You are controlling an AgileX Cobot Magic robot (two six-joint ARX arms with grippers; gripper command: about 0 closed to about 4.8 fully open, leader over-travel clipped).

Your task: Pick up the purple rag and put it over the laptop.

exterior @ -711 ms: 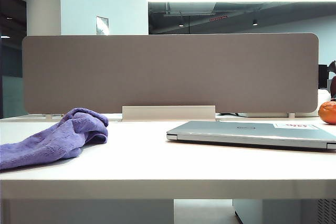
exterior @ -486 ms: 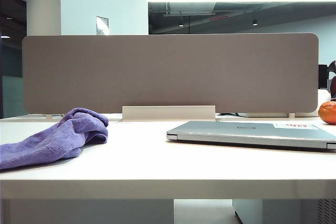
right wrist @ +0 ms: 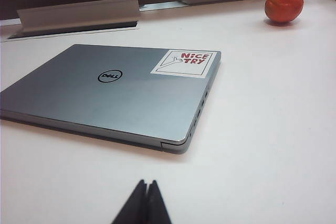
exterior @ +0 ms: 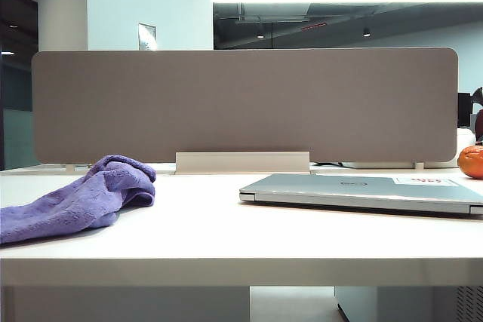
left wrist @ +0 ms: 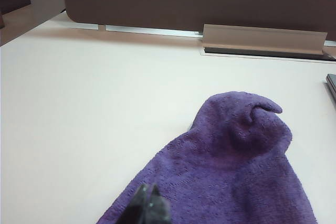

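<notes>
The purple rag (exterior: 79, 201) lies crumpled on the left side of the white table (exterior: 226, 239); the left wrist view shows its fuzzy heap (left wrist: 231, 171) close up. My left gripper (left wrist: 149, 188) hovers over the rag's near part, jaws shut together and empty. The laptop (exterior: 362, 190), thin and silver-grey, lies closed on the right of the table. Its lid (right wrist: 121, 90) carries a dark logo and a white sticker with red print (right wrist: 184, 62). My right gripper (right wrist: 146, 183) is shut, empty, over bare table short of the laptop. Neither gripper appears in the exterior view.
A grey divider panel (exterior: 241, 103) stands along the table's back edge with a pale bracket (exterior: 241, 162) at its foot. An orange-red round fruit (exterior: 471, 161) (right wrist: 284, 4) sits at the far right behind the laptop.
</notes>
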